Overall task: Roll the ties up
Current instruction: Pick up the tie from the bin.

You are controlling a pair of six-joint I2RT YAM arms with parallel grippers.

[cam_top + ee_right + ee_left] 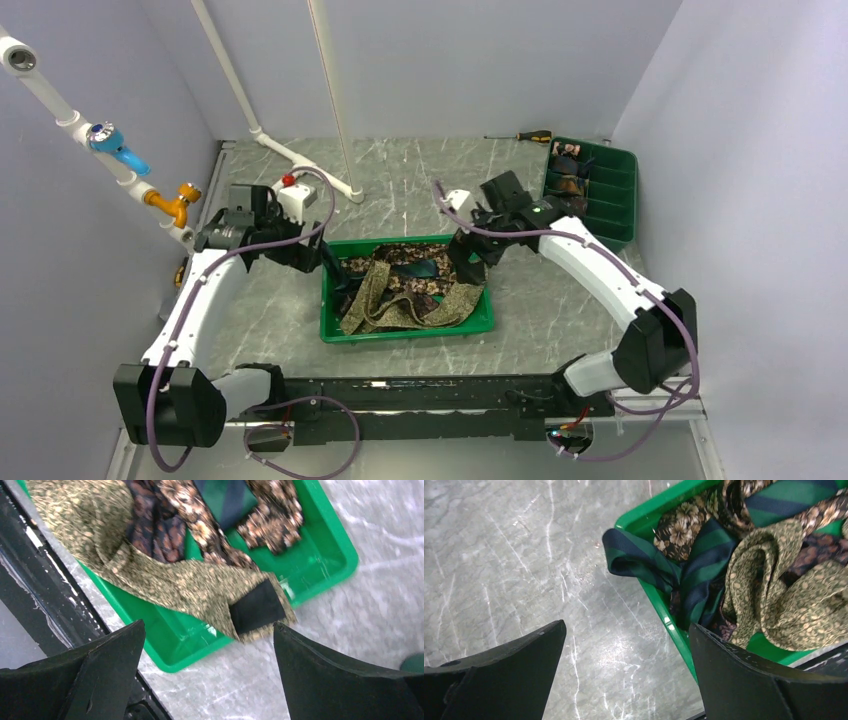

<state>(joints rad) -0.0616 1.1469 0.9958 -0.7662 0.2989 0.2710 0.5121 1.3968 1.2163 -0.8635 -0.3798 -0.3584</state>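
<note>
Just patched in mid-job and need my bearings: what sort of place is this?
Probably a lab test cell, not a shop: plain pale walls box in a marble-patterned table, a white pipe frame stands on it, and a screwdriver lies at its far edge.

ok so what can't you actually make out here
Tie count in the middle tray: all views, the ties overlap in a tangle.
Contents of the divided tray: top view, too small and dark.
Full run of the striped tie: left wrist view, passes under the olive tie, cut by the top edge.
</note>
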